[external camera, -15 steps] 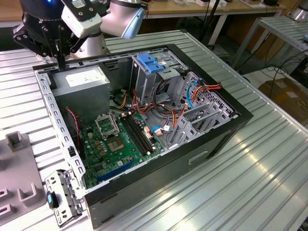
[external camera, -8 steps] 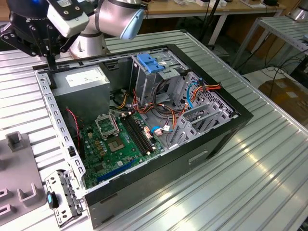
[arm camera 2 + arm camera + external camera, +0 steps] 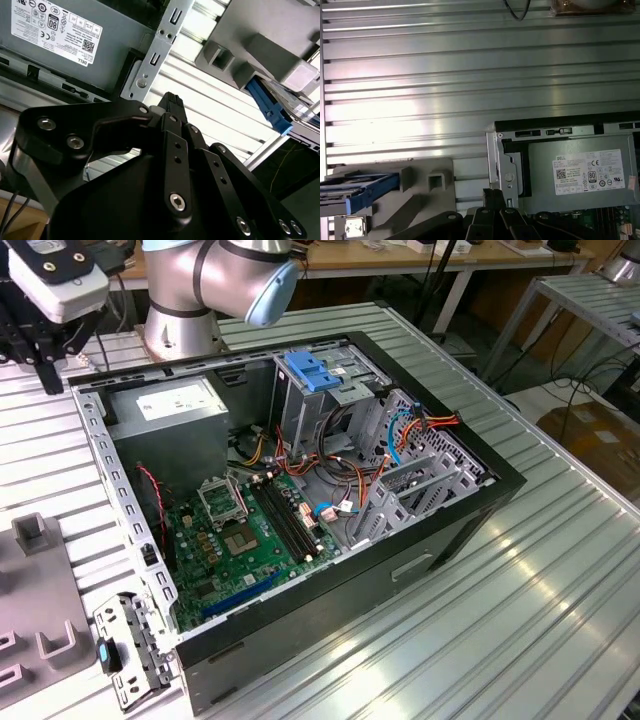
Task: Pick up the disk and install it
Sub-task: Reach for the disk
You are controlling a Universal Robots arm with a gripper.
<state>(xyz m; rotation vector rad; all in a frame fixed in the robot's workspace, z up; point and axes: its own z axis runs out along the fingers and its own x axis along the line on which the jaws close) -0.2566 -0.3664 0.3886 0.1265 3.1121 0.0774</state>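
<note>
Black linked fingers (image 3: 175,150) of the robot's gripper (image 3: 171,100) sit closest to the lens in the second wrist view. To my eye the jaws are drawn together at the tips, with nothing held between them. In the exterior view the gripper (image 3: 50,380) hangs just outside one corner of the open black computer case (image 3: 500,478), above the ribbed aluminium table (image 3: 560,590).

What matters is which side of the jaws the disk lies on. The dark rectangular hard disk with blue plastic side rails (image 3: 362,192) rests in a grey plastic holder block (image 3: 420,200) on the table, off to one side of the jaws and below them. On the opposite side, inside the case, lies the grey metal power-supply box with a white sticker (image 3: 580,175). So the jaws hang between the two, over a bare strip of table. I would judge them nearer the case corner than the disk.

In the second wrist view the same blue rail (image 3: 270,107) shows beyond the fingertips and well apart from them, tucked against the grey holder (image 3: 260,45).

As far as the rail shows it, the disk's long axis runs roughly along the line from the holder toward the jaws. That would put one short end facing the gripper. How deep the disk sits in the holder I cannot tell.
</note>
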